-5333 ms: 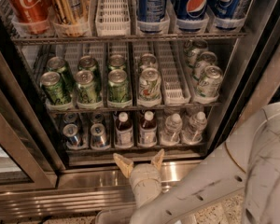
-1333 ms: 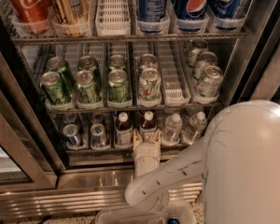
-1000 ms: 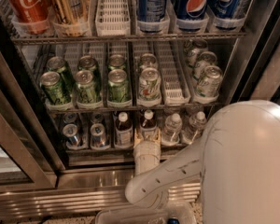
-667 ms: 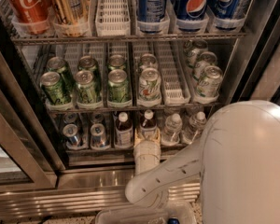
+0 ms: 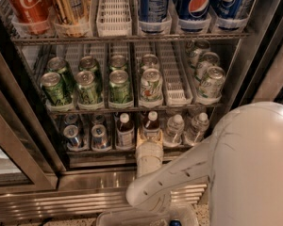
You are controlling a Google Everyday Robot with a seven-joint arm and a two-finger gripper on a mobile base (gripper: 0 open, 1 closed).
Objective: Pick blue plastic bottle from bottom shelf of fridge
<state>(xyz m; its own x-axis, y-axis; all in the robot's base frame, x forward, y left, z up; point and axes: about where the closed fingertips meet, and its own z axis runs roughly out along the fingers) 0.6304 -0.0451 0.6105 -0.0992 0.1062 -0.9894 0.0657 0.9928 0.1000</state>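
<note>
The fridge [image 5: 269, 41] stands open in front of me. On its bottom shelf [image 5: 108, 150] stand two small bottles with white caps, dark liquid and pale labels. One blue plastic bottle [image 5: 152, 122] is in the middle lane and a second like it [image 5: 125, 130] is one lane to the left. My gripper [image 5: 149, 137] reaches in over the front rail and sits right at the base of the middle bottle, covering its lower part. The white arm [image 5: 179, 173] runs back to the lower right.
Silver cans [image 5: 71, 134] stand at the left of the bottom shelf and clear water bottles [image 5: 173, 128] at the right. Green cans [image 5: 88, 86] fill the rack above. The dark door frame [image 5: 19, 140] is at the left and the louvred base panel [image 5: 61, 204] below.
Five seconds ago the gripper hung outside the front rail; it has since pushed forward into the bottom shelf up to the middle bottle. Over the last second the gripper has closed.
</note>
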